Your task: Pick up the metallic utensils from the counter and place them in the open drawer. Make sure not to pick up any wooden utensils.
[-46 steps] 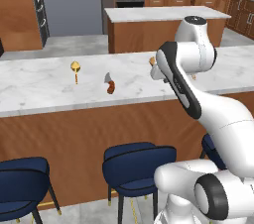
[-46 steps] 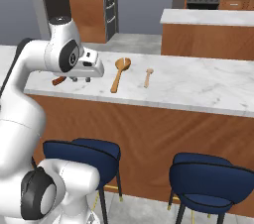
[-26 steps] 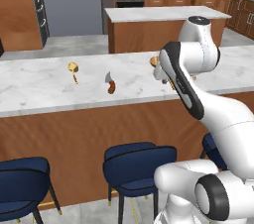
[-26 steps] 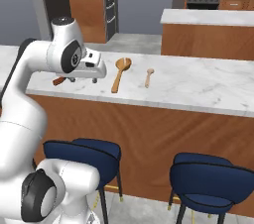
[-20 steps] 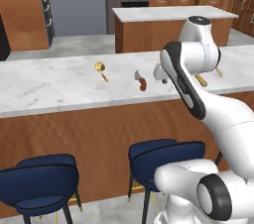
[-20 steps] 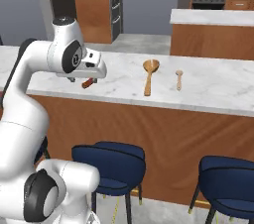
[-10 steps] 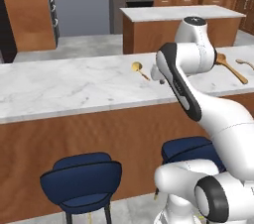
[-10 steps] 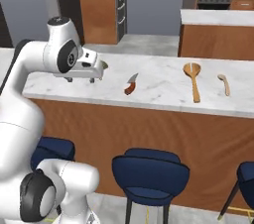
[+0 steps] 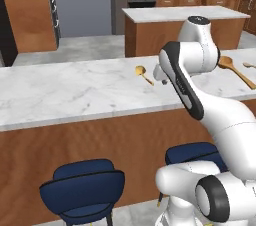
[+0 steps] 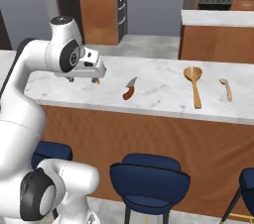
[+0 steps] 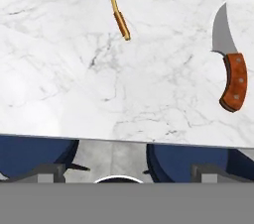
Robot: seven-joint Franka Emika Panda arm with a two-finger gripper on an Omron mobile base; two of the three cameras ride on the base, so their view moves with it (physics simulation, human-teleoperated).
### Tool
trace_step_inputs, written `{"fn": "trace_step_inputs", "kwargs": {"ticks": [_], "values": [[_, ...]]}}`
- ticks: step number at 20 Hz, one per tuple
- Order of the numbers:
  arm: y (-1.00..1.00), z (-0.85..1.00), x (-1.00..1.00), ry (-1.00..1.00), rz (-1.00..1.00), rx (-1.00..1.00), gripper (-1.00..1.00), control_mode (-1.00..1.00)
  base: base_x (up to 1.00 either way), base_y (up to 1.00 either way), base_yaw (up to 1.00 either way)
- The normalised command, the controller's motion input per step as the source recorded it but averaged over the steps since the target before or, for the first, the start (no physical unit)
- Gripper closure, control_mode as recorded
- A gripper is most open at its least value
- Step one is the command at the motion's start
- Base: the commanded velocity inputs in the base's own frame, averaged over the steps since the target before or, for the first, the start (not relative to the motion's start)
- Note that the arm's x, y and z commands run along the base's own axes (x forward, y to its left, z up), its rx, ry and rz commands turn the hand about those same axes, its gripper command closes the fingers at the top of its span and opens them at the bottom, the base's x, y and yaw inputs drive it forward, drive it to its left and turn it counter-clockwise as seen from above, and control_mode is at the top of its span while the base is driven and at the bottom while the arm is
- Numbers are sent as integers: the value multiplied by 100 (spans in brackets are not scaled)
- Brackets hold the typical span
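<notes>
The shiny gold spoon with a round bowl and thin handle (image 11: 117, 1) lies flat on the long white marble tabletop with grey veins (image 9: 65, 92). In the hand view it sits at the top edge, left of centre, ahead of the end effector and apart from it. Its long axis runs from the bowl at the top edge down to the handle end, slanted slightly right. In the left base view the gold spoon (image 9: 142, 73) lies just left of the end effector (image 9: 161, 76), bowl away from the robot, handle angled toward the near edge.

The grey-bladed utensil with a reddish-brown handle (image 11: 229, 68) lies flat on the tabletop at the right of the hand view, well apart from the gold spoon. Its curved blade points to the top of that view; its handle points to the bottom. In the right base view it (image 10: 130, 89) lies to the right of the end effector (image 10: 84, 77).

The end effector hangs over the near part of the tabletop, jaws spread wide, holding nothing.

Further right in the right base view lie the matte tan wooden spoon with an oval bowl (image 10: 194, 83) and a small pale utensil (image 10: 226, 88), both with bowls away from the robot. Dark blue stools (image 10: 149, 181) stand below the tabletop edge.
</notes>
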Motion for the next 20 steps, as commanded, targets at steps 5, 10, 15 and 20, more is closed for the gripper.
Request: {"fn": "trace_step_inputs", "kwargs": {"ticks": [5,10,15,20], "values": [[0,0,0,0,0,0,-100,100,41,-61,0],[-83,-23,89,18,-3,4,-100,-100,0,0,0],[-59,-22,100,22,-9,1,-100,-100,0,0,0],[-12,-14,99,13,-4,0,-100,-100,0,0,0]]}}
